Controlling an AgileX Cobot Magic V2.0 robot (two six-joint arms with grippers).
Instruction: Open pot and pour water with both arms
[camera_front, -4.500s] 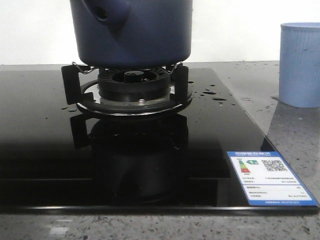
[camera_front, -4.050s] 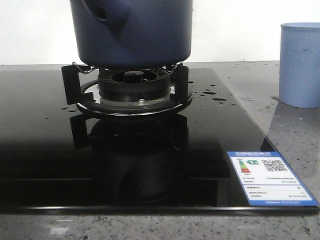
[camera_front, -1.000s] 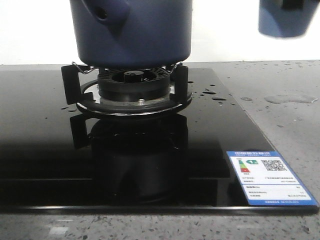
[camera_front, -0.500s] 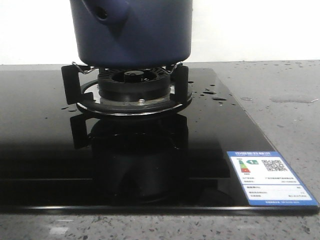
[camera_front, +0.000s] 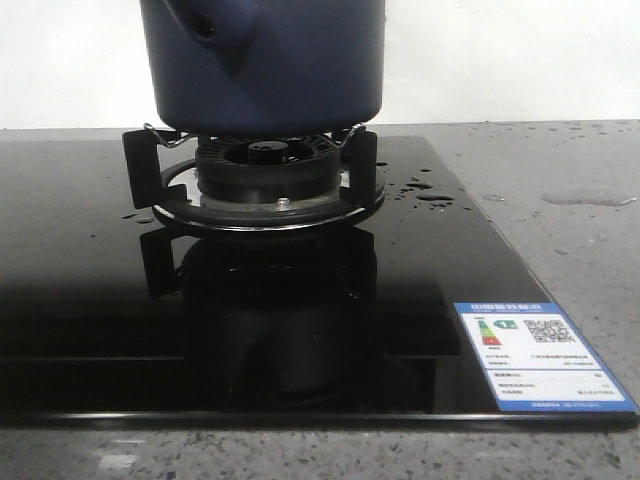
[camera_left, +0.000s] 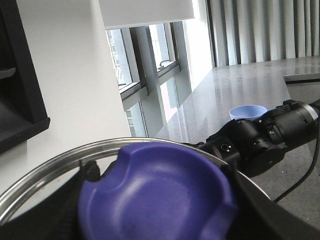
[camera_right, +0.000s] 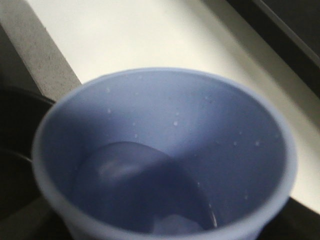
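Note:
The dark navy-blue pot (camera_front: 262, 62) stands on the burner (camera_front: 266, 180); its top is cut off by the front view. My left gripper (camera_left: 160, 200) is shut on the blue knob (camera_left: 155, 195) of a steel-rimmed lid (camera_left: 45, 167), with dark fingers (camera_left: 250, 197) on both sides. A pale-blue cup (camera_right: 165, 150) fills the right wrist view with water (camera_right: 145, 190) in its bottom; the right gripper's fingers are hidden under it. The left wrist view shows the right arm (camera_left: 265, 137) with this cup (camera_left: 247, 111). Water drops (camera_front: 425, 190) lie on the hob.
The black glass hob (camera_front: 90, 290) has a blue and white label (camera_front: 540, 355) at its front right corner. A flat puddle (camera_front: 588, 197) lies on the grey counter (camera_front: 580, 260) at the right. A white wall stands behind.
The pale-blue cup stood on the counter at the right, rose, and has left the front view. A puddle shows where it stood. The pot has not moved.

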